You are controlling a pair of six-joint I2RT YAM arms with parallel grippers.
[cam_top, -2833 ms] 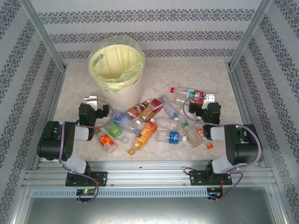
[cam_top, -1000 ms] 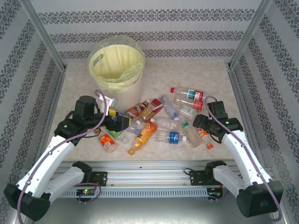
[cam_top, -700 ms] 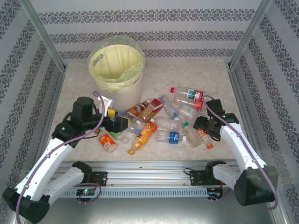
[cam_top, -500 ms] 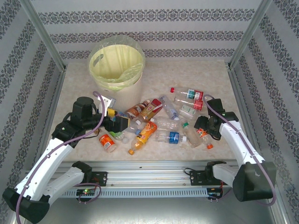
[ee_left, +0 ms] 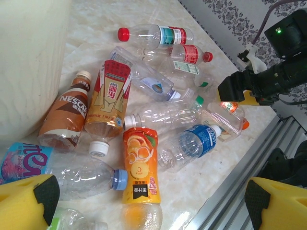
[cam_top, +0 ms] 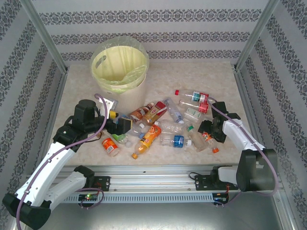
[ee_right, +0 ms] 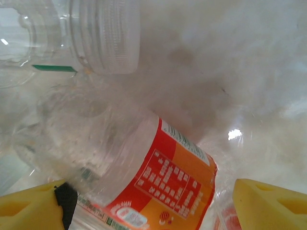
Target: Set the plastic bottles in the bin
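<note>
- While my left gripper [ee_left: 151, 206] hovers near the bin [cam_top: 125, 98], its jaws gape wide over plastic bottles [ee_left: 139, 167].
- My right gripper [ee_right: 158, 203] straddles an orange-labelled bottle [ee_right: 168, 177], jaws open.

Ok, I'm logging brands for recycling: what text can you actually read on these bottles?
"NESCAFE": on the brown bottle.
Red-gold bottle: large Chinese characters, which I cannot make out.
Orange bottle, blue-label bottle, red-orange label bottle: print too small or blurred.

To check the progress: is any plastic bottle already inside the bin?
No, inside the bin I see just its pale yellow bag, and the plastic bottles lie on the table before it.
</note>
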